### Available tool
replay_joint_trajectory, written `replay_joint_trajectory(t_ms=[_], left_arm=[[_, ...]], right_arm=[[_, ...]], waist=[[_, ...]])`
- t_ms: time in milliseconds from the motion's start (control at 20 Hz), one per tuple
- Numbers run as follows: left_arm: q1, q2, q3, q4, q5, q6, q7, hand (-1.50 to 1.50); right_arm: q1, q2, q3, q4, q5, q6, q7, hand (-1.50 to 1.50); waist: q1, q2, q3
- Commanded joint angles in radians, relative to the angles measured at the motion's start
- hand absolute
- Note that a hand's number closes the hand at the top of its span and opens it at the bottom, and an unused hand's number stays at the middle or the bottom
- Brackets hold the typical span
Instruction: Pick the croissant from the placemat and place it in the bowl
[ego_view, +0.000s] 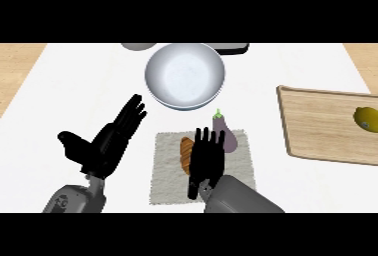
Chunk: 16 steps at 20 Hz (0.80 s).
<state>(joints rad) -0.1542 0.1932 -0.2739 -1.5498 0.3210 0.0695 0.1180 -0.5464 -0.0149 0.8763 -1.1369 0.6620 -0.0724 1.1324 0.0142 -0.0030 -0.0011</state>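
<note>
Black against pale cloth, my right hand (205, 161) hangs low in the middle of the frame. Its fingers are straight and slightly spread, and it holds nothing. The golden-brown crescent croissant (186, 151) lies at the hand's left edge, partly hidden under my fingers, on the off-white fabric placemat (166, 186). Just to the right of my fingertips stands the purple eggplant with a green stem (231, 136), also on the mat.

I judge that the grasp is not yet made. To do it well, I should shift a little toward frame left so that my palm centres over the pastry. Then I should curl fingers and thumb round its long sides, keeping clear of the eggplant so I neither knock nor gather it. I should also lift straight off the cloth before travelling, so the mat does not drag.

The wide, shallow white-grey bowl (184, 75) sits directly above the mat in the upper middle of the frame, so the carry is short. I should clear its near rim and let go low over its centre.

My left hand (103, 142) rests open at mid-left, fingers up. At the right edge, well apart, is a light wooden cutting board (317, 131).
</note>
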Motion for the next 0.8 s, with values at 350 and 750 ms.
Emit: replay_joint_trajectory(t_ms=[350, 750], left_arm=[[0.018, -0.034, 0.027, 0.024, -0.035, -0.045, -0.028, 0.00], [0.074, -0.002, 0.052, -0.033, -0.034, -0.086, 0.000, 0.00]], right_arm=[[-0.084, 0.014, 0.064, 0.090, -0.030, -0.137, 0.023, 1.50], [-0.093, 0.015, 0.087, 0.176, -0.024, -0.144, -0.036, 1.50]], waist=[[0.001, 0.004, 0.001], [0.003, 0.003, 0.001]])
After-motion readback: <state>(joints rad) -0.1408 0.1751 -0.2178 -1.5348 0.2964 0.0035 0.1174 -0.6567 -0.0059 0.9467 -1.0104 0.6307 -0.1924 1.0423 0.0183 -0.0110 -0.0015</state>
